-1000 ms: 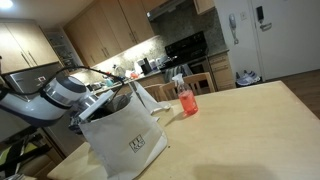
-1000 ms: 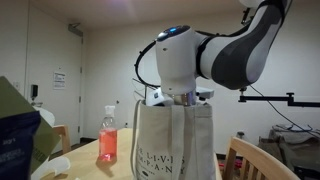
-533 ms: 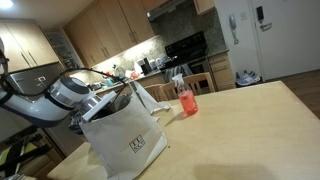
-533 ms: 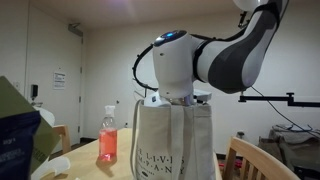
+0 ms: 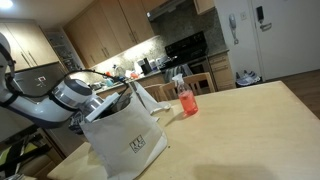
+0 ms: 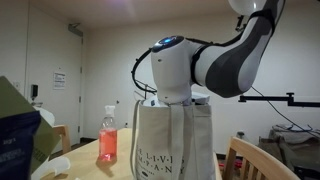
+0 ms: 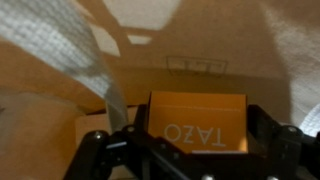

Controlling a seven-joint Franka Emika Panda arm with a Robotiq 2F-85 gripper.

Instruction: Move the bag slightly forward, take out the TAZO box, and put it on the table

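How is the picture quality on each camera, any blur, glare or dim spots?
Wrist view: dim, warm light inside the bag, soft focus, yet the TAZO box lettering reads, upside down; the tool is a dark blur. In an exterior view, under-cabinet lights glare behind the bag. In an exterior view, the room is dim and a near blue packet is out of focus.
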